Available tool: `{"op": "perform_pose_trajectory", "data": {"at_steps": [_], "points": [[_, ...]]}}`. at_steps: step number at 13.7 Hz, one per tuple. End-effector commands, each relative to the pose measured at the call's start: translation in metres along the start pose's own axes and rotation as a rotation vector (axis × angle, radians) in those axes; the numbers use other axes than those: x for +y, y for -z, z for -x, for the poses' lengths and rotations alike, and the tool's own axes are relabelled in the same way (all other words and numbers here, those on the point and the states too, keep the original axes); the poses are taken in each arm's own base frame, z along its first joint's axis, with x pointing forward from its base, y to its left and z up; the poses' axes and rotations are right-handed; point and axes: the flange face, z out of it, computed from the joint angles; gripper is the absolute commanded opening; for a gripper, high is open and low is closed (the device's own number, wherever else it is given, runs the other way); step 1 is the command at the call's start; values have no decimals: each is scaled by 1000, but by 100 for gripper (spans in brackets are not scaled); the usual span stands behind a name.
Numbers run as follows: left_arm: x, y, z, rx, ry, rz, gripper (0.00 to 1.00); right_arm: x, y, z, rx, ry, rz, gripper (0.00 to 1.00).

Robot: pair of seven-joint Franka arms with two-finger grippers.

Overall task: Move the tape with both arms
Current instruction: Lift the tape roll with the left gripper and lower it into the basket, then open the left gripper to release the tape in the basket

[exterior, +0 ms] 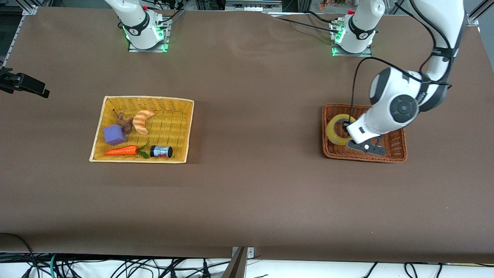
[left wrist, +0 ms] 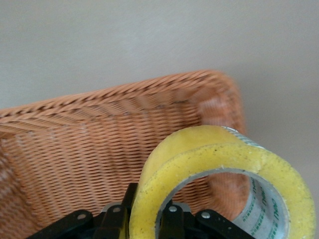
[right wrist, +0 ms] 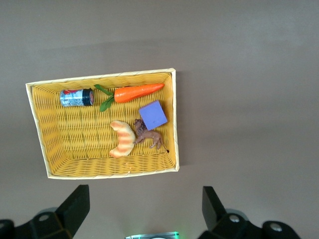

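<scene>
The tape, a yellowish ring with a grey core, is held above the brown wicker basket toward the left arm's end of the table. My left gripper is above that basket. In the left wrist view the left gripper is shut on the tape, one finger outside the ring's wall and one inside it, with the brown basket below. My right gripper is open and empty, high over the table beside the yellow basket; it is at the left edge of the front view.
The yellow basket toward the right arm's end holds a croissant, a purple cube, a carrot, a small dark jar and a brown toy lion. My black right gripper sticks in at the front view's left edge.
</scene>
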Motion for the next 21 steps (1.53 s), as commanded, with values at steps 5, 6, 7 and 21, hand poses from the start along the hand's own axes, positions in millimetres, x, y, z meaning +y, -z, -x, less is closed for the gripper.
{"op": "perform_pose_trajectory", "data": {"at_steps": [5, 6, 7, 21], "points": [[-37, -60, 29, -12, -120, 0, 0, -3, 6, -2, 4, 9, -4, 100], [-37, -65, 28, -3, -123, -3, 0, -3, 6, -2, 4, 10, -4, 100], [-38, -74, 27, -7, -129, -7, 0, -4, 6, -2, 6, 10, -4, 100], [-37, 13, 27, 142, -146, -57, 100, -6, 4, -3, 2, 14, -20, 100]]}}
